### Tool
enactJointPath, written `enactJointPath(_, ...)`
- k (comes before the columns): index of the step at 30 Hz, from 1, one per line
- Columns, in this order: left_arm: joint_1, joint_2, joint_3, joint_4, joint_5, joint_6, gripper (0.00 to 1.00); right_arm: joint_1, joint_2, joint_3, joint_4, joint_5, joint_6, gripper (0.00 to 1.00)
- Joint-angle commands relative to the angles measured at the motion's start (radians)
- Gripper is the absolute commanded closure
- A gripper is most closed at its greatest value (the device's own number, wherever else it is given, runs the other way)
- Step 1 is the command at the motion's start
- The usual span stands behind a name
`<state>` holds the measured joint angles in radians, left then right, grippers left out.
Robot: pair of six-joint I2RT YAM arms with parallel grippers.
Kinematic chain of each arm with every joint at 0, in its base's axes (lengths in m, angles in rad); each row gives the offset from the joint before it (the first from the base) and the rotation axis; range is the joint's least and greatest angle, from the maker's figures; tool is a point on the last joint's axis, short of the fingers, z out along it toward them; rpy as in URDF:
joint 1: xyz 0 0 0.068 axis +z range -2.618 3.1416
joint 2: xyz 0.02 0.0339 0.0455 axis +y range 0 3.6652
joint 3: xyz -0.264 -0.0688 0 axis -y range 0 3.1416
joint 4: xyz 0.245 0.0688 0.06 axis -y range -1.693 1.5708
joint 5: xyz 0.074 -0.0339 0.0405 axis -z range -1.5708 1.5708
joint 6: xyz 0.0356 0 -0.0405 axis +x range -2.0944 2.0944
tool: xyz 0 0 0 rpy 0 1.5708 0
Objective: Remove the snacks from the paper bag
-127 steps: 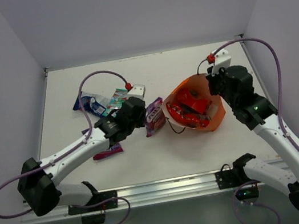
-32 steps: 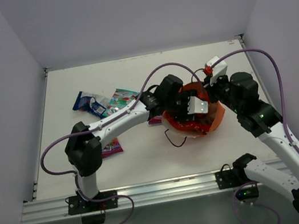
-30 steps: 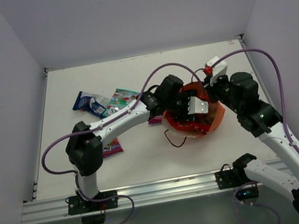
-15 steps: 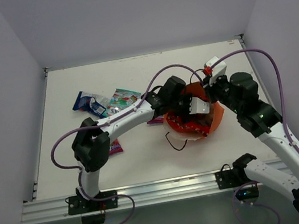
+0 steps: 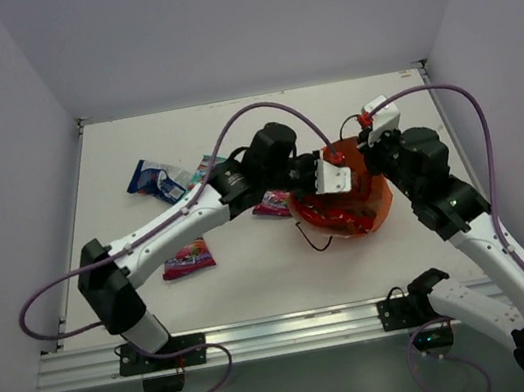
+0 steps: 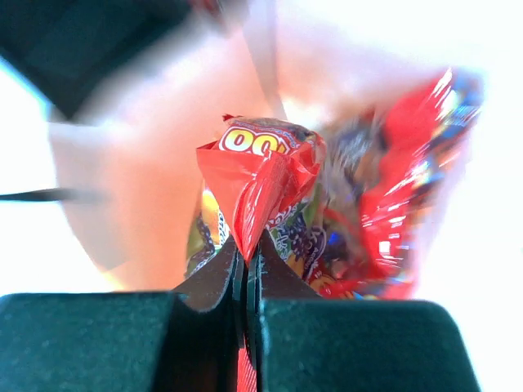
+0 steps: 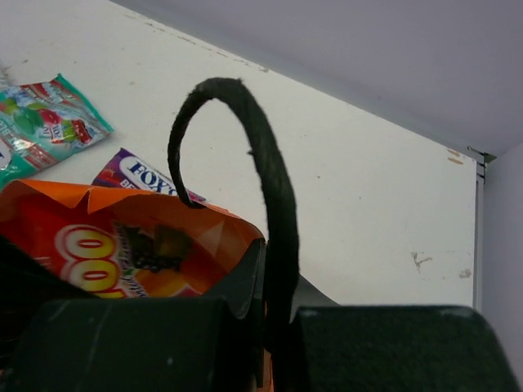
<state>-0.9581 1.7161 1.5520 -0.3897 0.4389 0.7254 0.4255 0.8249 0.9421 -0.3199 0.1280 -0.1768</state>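
Left fingers [image 6: 247, 273]: pressed fully together, pinching the folded top edge of a red packet [image 6: 260, 175] printed with a yellow-and-white "00". The packet stands up from the grip inside the paper bag [image 5: 362, 214], whose pale inner wall fills the left of the wrist view. A second red packet [image 6: 413, 180], blurred, sits just beside it at the right, also inside the bag.

Left arm [image 5: 176, 226]: runs from the lower left of the top view diagonally up and right across the bench [image 5: 258, 288], with its wrist at the bag's mouth, right of centre.

Right fingers [image 7: 274, 314]: closed on the bag's orange rim together with the dark cord handle [image 7: 265, 171], which loops up out of the grip.

Right arm [image 5: 469, 220]: rises from the lower right corner of the top view, elbow bent, with its wrist at the bag's upper right edge.

Outside the bag, on the bench:
- purple packet [image 7: 139, 173], just beyond the rim
- teal packet [image 7: 45, 114], upper left of the right wrist view
- blue packet [image 5: 153, 180], left of centre in the top view
- magenta packet [image 5: 187, 260], below the blue one, near the left arm
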Motion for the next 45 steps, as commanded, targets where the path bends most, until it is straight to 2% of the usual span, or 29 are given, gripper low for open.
enactJointPath(1, 0.004, -0.206, 0.014, 0.144, 0.076, -0.032, 1.00, -0.005, -0.001, 0.009, 0.105, 0.102, 0.002, 1.00)
enactJointPath(3, 0.004, -0.289, -0.022, 0.189, 0.074, -0.056, 1.00, -0.004, -0.001, 0.004, 0.110, 0.111, 0.000, 1.00)
enactJointPath(6, 0.007, -0.396, -0.053, 0.232, -0.006, -0.098, 1.00, -0.005, 0.003, 0.001, 0.113, 0.151, -0.006, 1.00)
enactJointPath(9, 0.019, -0.485, -0.087, 0.297, -0.207, -0.148, 1.00, -0.005, 0.014, 0.006, 0.113, 0.186, 0.003, 1.00)
enactJointPath(10, 0.028, -0.499, -0.089, 0.308, -0.306, -0.159, 1.00, -0.005, 0.017, 0.009, 0.113, 0.193, 0.007, 1.00)
enactJointPath(13, 0.091, -0.510, -0.070, 0.292, -0.469, -0.182, 1.00, -0.007, 0.029, 0.012, 0.111, 0.213, 0.020, 1.00)
enactJointPath(17, 0.214, -0.469, -0.052, 0.256, -0.516, -0.205, 1.00, -0.005, 0.020, 0.011, 0.107, 0.211, 0.028, 1.00)
enactJointPath(20, 0.272, -0.405, -0.067, 0.291, -0.480, -0.204, 1.00, -0.005, 0.008, 0.009, 0.107, 0.179, 0.037, 1.00)
enactJointPath(26, 0.378, -0.158, -0.014, 0.373, -0.494, -0.227, 1.00, -0.005, 0.003, 0.012, 0.093, 0.157, 0.053, 1.00)
enactJointPath(30, 0.398, 0.117, 0.117, 0.417, -0.623, -0.199, 1.00, -0.005, 0.014, 0.009, 0.096, 0.144, 0.062, 1.00)
enactJointPath(32, 0.401, 0.233, 0.193, 0.419, -0.644, -0.179, 1.00, -0.005, 0.017, 0.007, 0.093, 0.142, 0.063, 1.00)
enactJointPath(34, 0.401, 0.282, 0.226, 0.423, -0.632, -0.190, 1.00, -0.005, 0.013, 0.006, 0.088, 0.139, 0.062, 1.00)
enactJointPath(37, 0.397, 0.290, 0.201, 0.420, -0.543, -0.240, 0.83, -0.007, 0.000, 0.004, 0.090, 0.139, 0.056, 1.00)
enactJointPath(38, 0.395, 0.258, 0.162, 0.420, -0.517, -0.269, 0.69, -0.005, -0.003, 0.006, 0.088, 0.139, 0.053, 1.00)
enactJointPath(39, 0.394, 0.237, 0.137, 0.423, -0.478, -0.283, 0.61, -0.005, -0.001, 0.007, 0.088, 0.139, 0.053, 1.00)
enactJointPath(40, 0.391, 0.212, 0.113, 0.425, -0.462, -0.294, 0.33, -0.005, -0.003, 0.009, 0.090, 0.137, 0.051, 1.00)
enactJointPath(41, 0.386, 0.159, 0.067, 0.422, -0.447, -0.303, 0.22, -0.005, 0.000, 0.009, 0.091, 0.128, 0.048, 1.00)
enactJointPath(43, 0.369, 0.102, 0.027, 0.410, -0.443, -0.308, 0.07, -0.005, 0.002, 0.012, 0.093, 0.117, 0.048, 1.00)
enactJointPath(45, 0.355, 0.010, -0.004, 0.372, -0.416, -0.316, 0.02, -0.005, 0.006, 0.015, 0.093, 0.102, 0.050, 1.00)
